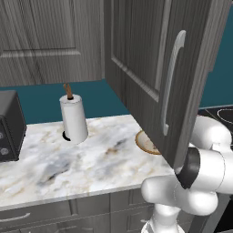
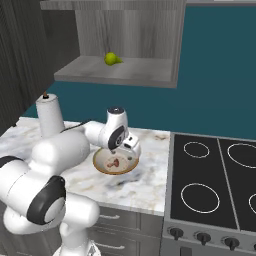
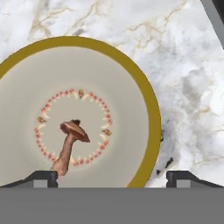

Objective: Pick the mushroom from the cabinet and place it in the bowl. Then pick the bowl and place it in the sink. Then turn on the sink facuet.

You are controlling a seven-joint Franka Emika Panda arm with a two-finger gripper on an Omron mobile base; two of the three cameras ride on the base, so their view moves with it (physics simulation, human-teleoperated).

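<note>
The gripper (image 3: 112, 177) hangs over the bowl (image 3: 26, 105) with its jaws spread wide and nothing between them; its two dark tips sit at the bottom of the hand view, well apart. The mushroom (image 3: 70, 146) lies inside the bowl, left of centre in that view, cap tilted up toward the middle, so the placing looks done and the next step is likely picking up the bowl. To do that well, the claw should probably shift toward the tan rim, lower one finger inside and one outside the wall, and close firmly there, keeping the bowl level so the mushroom does not roll out. In the right base view the bowl (image 2: 102, 167) rests on the marble counter (image 2: 145, 187) at centre frame, just under the hand, with the stovetop (image 2: 210, 190) filling the lower right. A yellow-green fruit (image 2: 112, 59) sits on the cabinet shelf at top centre. In the left base view the open cabinet door (image 1: 150, 68) fills the upper right and hides most of the bowl; it may crowd the arm's lift. A paper towel roll (image 1: 74, 117) stands left of centre, and a dark appliance (image 1: 10, 125) sits at the left edge.
</note>
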